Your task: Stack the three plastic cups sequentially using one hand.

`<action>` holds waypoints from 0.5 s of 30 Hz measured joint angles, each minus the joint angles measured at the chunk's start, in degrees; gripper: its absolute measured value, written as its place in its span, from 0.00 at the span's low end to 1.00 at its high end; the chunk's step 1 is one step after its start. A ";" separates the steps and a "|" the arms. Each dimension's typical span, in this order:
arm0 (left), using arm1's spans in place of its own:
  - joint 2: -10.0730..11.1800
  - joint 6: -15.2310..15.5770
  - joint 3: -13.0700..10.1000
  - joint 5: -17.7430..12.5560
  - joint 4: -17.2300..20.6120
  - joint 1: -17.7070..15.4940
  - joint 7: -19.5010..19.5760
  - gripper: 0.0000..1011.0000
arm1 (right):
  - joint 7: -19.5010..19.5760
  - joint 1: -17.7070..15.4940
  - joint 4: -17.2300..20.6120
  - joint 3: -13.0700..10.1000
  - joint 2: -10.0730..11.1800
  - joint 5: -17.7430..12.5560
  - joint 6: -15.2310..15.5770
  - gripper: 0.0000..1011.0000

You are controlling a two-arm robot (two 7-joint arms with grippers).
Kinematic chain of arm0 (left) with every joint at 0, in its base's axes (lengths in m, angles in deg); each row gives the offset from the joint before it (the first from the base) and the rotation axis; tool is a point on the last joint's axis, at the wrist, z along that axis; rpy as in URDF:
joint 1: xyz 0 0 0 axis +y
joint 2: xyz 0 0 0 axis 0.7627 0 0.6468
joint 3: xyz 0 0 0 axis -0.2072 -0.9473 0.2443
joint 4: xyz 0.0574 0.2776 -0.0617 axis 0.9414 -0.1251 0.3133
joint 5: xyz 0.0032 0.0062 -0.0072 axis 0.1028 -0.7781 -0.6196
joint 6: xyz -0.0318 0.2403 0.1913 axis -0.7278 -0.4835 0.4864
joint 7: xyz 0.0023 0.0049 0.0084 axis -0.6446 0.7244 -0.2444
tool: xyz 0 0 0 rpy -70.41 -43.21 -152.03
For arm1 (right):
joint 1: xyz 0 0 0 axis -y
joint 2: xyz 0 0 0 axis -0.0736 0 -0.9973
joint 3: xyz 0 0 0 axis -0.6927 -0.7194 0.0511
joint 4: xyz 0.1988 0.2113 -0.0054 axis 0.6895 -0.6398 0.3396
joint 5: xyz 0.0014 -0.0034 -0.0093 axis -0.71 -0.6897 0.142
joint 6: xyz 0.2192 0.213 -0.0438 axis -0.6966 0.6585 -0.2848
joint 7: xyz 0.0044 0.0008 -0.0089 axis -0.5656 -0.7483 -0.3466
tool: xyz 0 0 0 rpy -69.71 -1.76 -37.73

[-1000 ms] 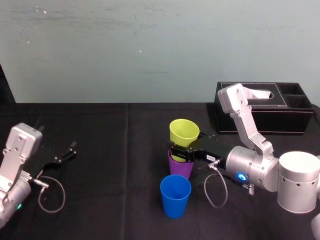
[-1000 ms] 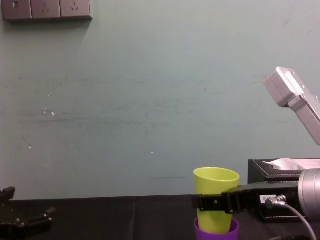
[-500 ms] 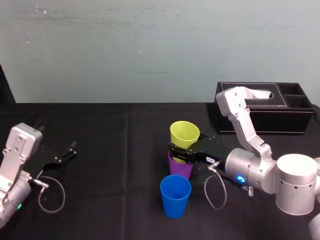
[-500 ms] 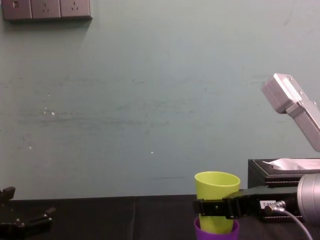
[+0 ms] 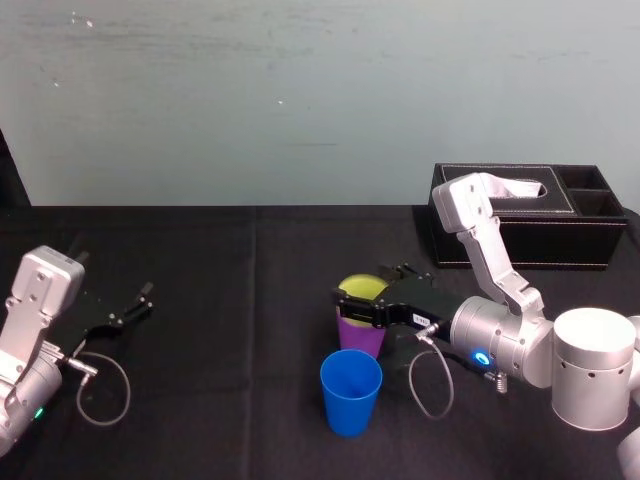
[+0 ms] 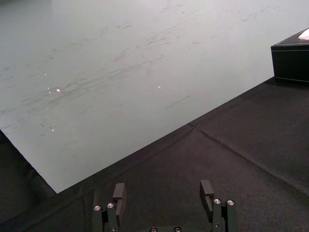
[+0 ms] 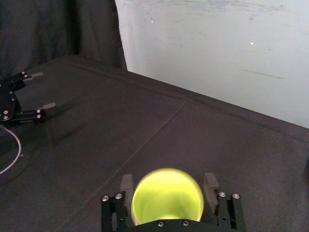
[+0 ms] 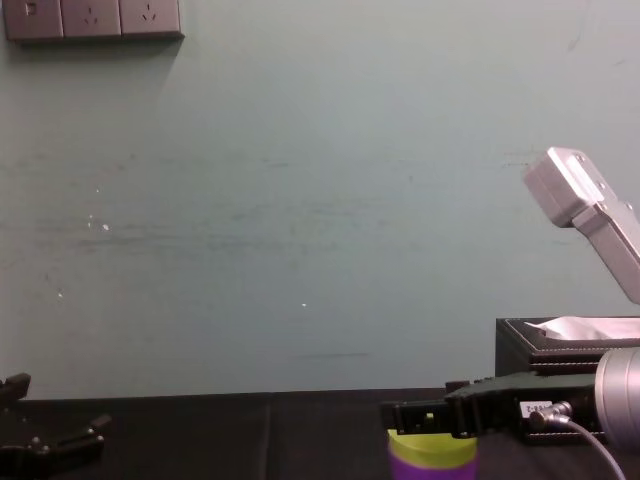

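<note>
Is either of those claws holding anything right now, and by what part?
Nothing is held. The right claw hangs open over the rim of the yellow-green cup, which sits inside the purple cup. The left claw is open and empty.

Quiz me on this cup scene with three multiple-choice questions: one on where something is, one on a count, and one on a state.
1. Where does the blue cup stand?
A) On the black table, nearer the robot than the purple cup
B) On a shelf
C) On the floor

2. How many cups are nested together?
A) None
B) Two
C) Three

3. How is the left gripper?
A) Shut on a cup
B) Open and empty
C) Shut and empty

Answers:
1 A: the blue cup stands alone on the table, in front of the purple cup.
2 B: the yellow-green cup sits inside the purple cup, with the right gripper at its rim.
3 B: the left gripper is parked at the table's left, with its jaws apart and nothing between them.
</note>
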 joint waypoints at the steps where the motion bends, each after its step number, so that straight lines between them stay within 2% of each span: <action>1: 0.00 0.00 0.00 0.00 0.00 0.00 0.00 0.99 | 0.00 0.00 0.00 0.00 0.00 0.00 0.00 0.92; 4: 0.00 0.00 0.00 0.00 0.00 0.00 0.00 0.99 | -0.01 0.00 0.01 -0.02 0.00 -0.01 0.02 0.99; 15: 0.00 0.00 0.00 0.00 0.00 0.00 0.00 0.99 | -0.08 -0.02 0.08 -0.09 0.00 -0.05 0.00 0.99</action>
